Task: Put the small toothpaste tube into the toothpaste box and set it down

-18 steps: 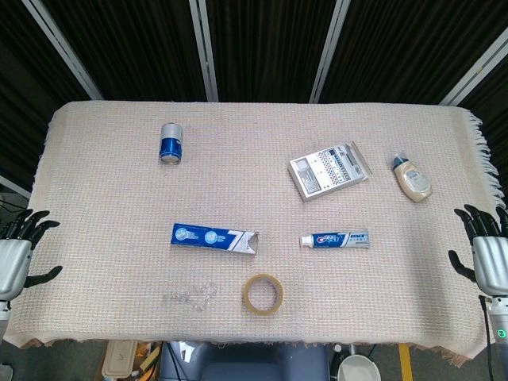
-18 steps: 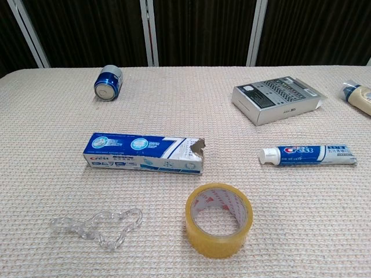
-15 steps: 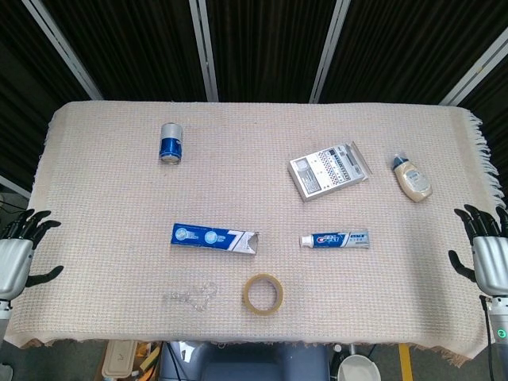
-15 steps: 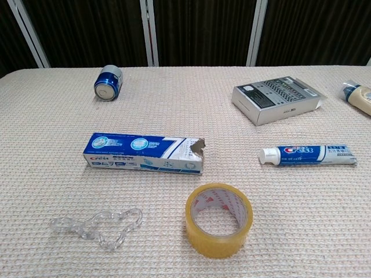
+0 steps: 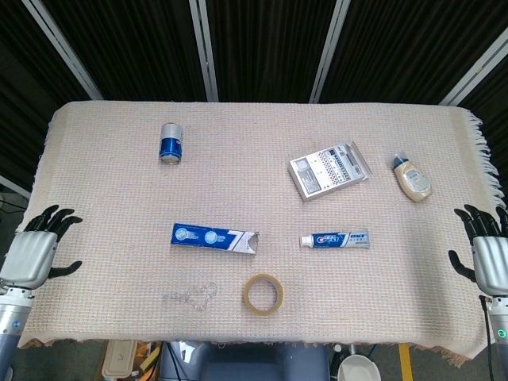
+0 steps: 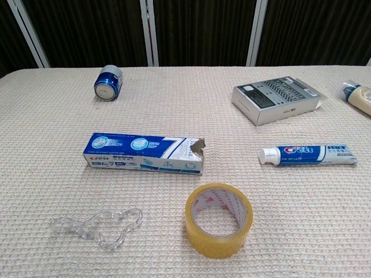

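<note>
At table edges: left robot hand [image 5: 33, 252], right robot hand [image 5: 486, 252] spread, empty.

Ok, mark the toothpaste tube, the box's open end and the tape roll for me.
toothpaste tube [image 6: 307, 154], chest view, middle of its blue label.
toothpaste box [image 6: 196, 156], chest view, torn open end.
tape roll [image 6: 218, 240], chest view, near outer wall.

One tube [image 5: 334, 239], one box [image 5: 214, 238], two hands [image 5: 30, 255].
</note>
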